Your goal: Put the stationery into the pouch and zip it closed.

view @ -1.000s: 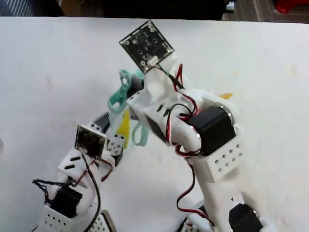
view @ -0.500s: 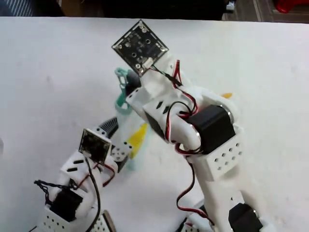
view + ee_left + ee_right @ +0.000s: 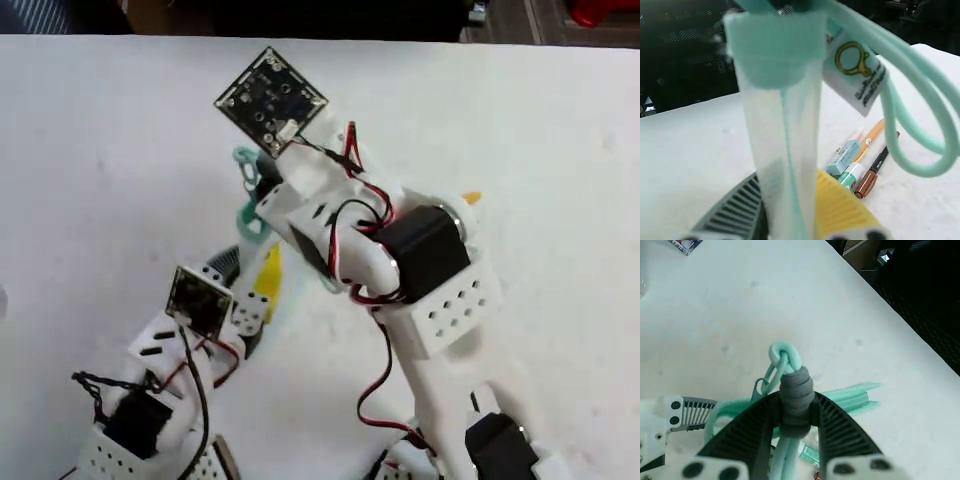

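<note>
A translucent pouch (image 3: 780, 115) with mint trim stands upright in the left wrist view, held off the table. My left gripper (image 3: 790, 212) is shut on its lower edge, with its grey and yellow fingers (image 3: 840, 215) on either side. A mint strap (image 3: 912, 110) and a white tag (image 3: 855, 70) hang from the pouch's top. My right gripper (image 3: 794, 402) is shut on the grey sleeve (image 3: 796, 385) of the mint cord. In the high view both grippers (image 3: 250, 275) (image 3: 262, 185) meet at the table's middle. Several pens (image 3: 867, 160) lie on the table behind the pouch.
The right arm's body (image 3: 430, 280) covers the table's centre right in the high view, and an orange pen tip (image 3: 468, 198) pokes out beside it. The white table (image 3: 110, 150) stretches bare to the left and far side.
The right gripper has swung left with the mint cord, and the hanging strap loop has slipped out of sight under the arm. The left gripper has shifted slightly, still on the pouch.
</note>
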